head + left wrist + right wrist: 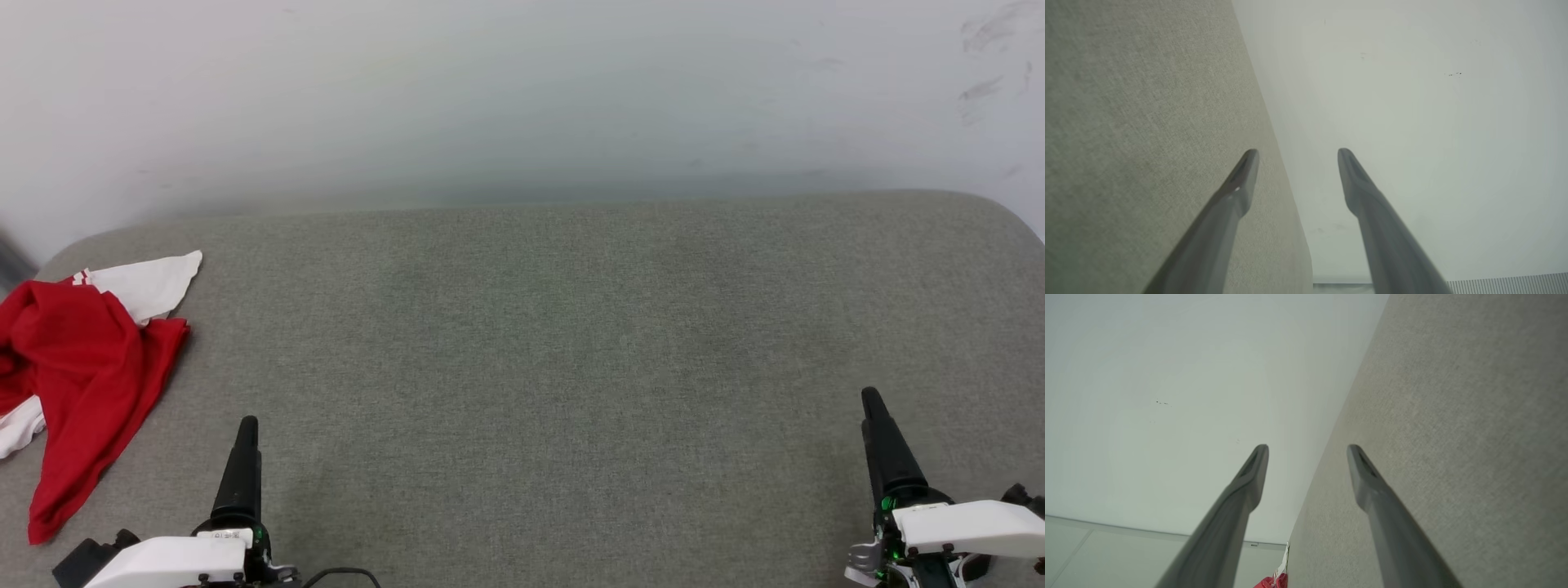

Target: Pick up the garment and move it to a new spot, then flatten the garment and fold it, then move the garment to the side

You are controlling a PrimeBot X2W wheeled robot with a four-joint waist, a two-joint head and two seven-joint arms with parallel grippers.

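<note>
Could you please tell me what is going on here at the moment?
Nothing is being handled just now. The red jersey-style T-shirt with white sleeves lies crumpled and unfolded at the left edge of the grey fabric-covered surface. The left gripper and the right gripper are both open and empty near the front of the surface, apart from the shirt.

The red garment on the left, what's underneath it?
The garment lies crumpled on the grey fabric surface, which shows beside it. Anything else beneath the cloth is covered.
</note>
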